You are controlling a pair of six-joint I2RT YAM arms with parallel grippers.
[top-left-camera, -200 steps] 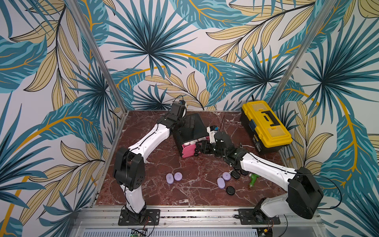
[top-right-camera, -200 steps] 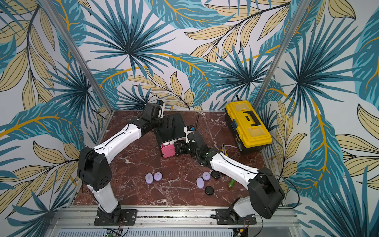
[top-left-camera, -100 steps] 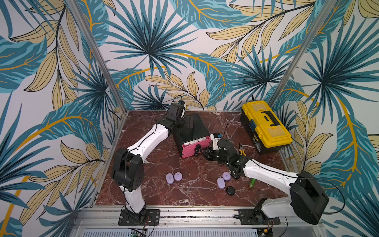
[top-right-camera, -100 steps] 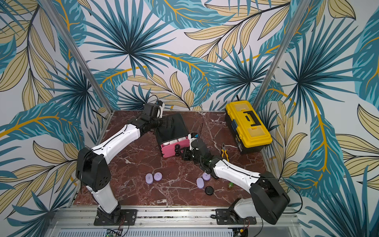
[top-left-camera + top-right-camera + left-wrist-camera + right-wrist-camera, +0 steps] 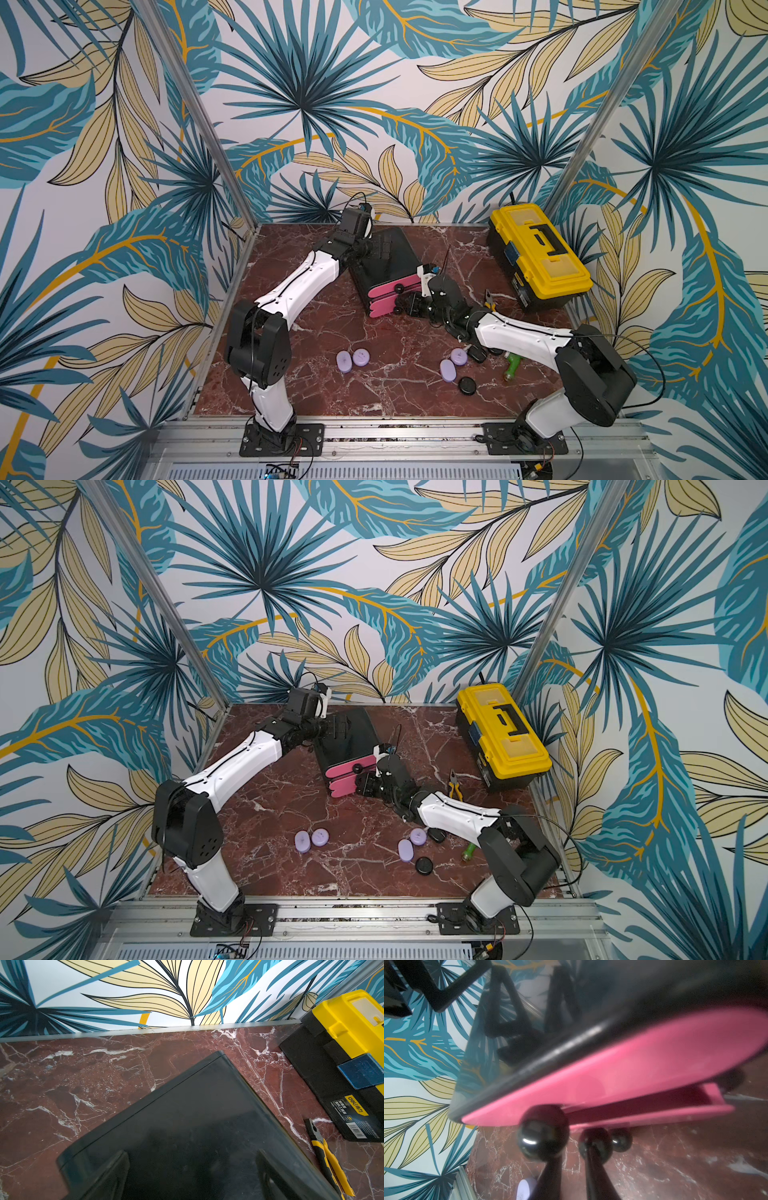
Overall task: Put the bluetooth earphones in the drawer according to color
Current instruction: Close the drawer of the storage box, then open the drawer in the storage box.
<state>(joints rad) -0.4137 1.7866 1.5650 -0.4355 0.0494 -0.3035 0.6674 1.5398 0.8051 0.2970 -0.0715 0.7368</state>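
The drawer [image 5: 388,276], a black cabinet with three pink fronts and black knobs, stands at the back middle in both top views [image 5: 345,750]. My left gripper [image 5: 192,1154] is open, its fingers spread flat over the cabinet's black top [image 5: 376,249]. My right gripper [image 5: 571,1147] is shut, its tips right at the knobs [image 5: 402,306]. One finger overlaps the middle knob [image 5: 595,1140], and I see no knob between the fingers. The middle drawer [image 5: 654,1105] stands slightly out. Lilac earphones [image 5: 344,360] [image 5: 360,357] [image 5: 448,370] and black earphones [image 5: 467,385] lie on the marble near the front.
A yellow-and-black toolbox [image 5: 540,257] stands at the back right, with yellow-handled pliers [image 5: 490,300] beside it. A green-handled tool [image 5: 512,365] lies under my right forearm. Walls close in the back and both sides.
A pink drawer that stood pulled out has gone back in. My right gripper closed and moved back to the knobs. The left arm has shifted slightly to the left.
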